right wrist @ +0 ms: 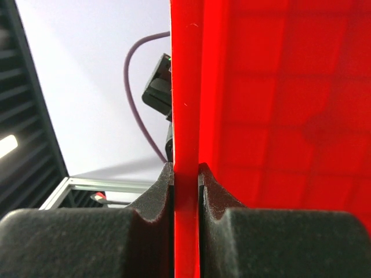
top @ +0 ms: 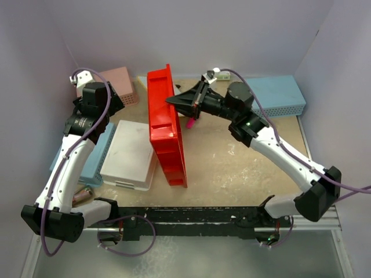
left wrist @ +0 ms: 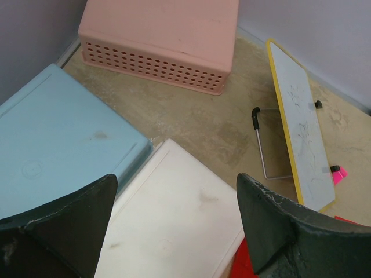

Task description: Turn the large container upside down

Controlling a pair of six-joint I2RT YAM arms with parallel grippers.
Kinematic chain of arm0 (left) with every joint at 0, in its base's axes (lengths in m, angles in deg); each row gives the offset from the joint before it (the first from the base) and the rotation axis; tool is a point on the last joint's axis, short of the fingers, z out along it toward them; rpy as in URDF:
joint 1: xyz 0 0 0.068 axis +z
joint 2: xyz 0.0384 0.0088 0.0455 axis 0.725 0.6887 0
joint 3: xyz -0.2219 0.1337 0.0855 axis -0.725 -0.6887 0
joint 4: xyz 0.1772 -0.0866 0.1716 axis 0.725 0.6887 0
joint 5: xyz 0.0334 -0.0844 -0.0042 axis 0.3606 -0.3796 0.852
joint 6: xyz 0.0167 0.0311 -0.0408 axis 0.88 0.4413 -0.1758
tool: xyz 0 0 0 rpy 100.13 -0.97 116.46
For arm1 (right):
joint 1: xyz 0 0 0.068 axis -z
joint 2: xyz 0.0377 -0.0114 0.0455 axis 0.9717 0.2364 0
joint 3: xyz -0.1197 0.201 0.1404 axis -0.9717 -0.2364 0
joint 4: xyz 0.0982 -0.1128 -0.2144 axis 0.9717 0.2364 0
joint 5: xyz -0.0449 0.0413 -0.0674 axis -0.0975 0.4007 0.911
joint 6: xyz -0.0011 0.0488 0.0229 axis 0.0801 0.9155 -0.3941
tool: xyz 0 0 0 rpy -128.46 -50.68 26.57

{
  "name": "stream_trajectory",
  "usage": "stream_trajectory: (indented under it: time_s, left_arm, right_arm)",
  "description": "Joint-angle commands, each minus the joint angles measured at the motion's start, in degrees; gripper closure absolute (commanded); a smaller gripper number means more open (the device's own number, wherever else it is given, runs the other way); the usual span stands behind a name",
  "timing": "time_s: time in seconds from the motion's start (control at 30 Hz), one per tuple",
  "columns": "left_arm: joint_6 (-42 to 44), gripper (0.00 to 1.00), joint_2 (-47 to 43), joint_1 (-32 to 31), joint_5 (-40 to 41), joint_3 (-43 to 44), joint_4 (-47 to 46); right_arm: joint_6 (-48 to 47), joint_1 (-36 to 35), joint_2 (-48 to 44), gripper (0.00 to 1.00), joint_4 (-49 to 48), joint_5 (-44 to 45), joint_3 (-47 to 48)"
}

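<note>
"Looking down from above, where is the big glossy red plastic tray (top: 165, 124) sitting?"

"It is standing on one short edge near the middle of the table (top: 232, 168), roughly upright, just beside a white rectangular plastic bin (top: 130, 153). The right gripper (top: 174, 101) is pinching its raised upper rim, so I'm judging the flip about half done."

"What is the left wrist camera showing?"

"The left gripper (left wrist: 175, 191) is hanging with its fingers spread wide, holding nothing. It is over the white bin and an upturned light-blue plastic basket (left wrist: 52, 145). A pink perforated basket (left wrist: 159, 40) is lying beyond, and only a red corner is peeking in at the bottom edge."

"And the right wrist camera?"

"Both pads are squeezing the thin red wall between them, with the tray's gridded face glowing off to one side."

"What is the next move calling for?"

"I'm thinking the right arm is needing to tip the rim past upright and let go so it falls over by itself. It should also be watching that the bottom edge isn't skidding."
</note>
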Motion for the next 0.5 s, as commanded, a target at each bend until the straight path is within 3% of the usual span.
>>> stream_trajectory:
  time_s: [0.0,0.17,0.3,0.4,0.47]
  left_arm:
    - [0.75,0.19,-0.9,0.44,0.2,2.16,-1.19]
    - [0.65,0.19,-0.24,0.44,-0.93,2.21,-1.95]
    - [0.65,0.19,0.29,0.44,-1.56,2.62,-2.25]
    - [0.82,0.19,0.15,0.41,-1.49,2.64,-2.29]
    - [0.91,0.19,0.05,0.44,-1.44,2.44,-2.28]
  right_arm:
    - [3.17,4.12,-7.15,1.0,-5.45,-2.57,-6.02]
    - [2.47,12.35,-13.07,1.0,-2.85,-9.21,-12.64]
    - [4.06,19.28,-15.97,1.0,-8.33,-17.16,-20.41]
    - [3.28,25.04,-15.84,1.0,-12.39,-28.79,-23.04]
    - [-2.0,28.31,-15.72,0.94,-8.53,-35.8,-23.19]
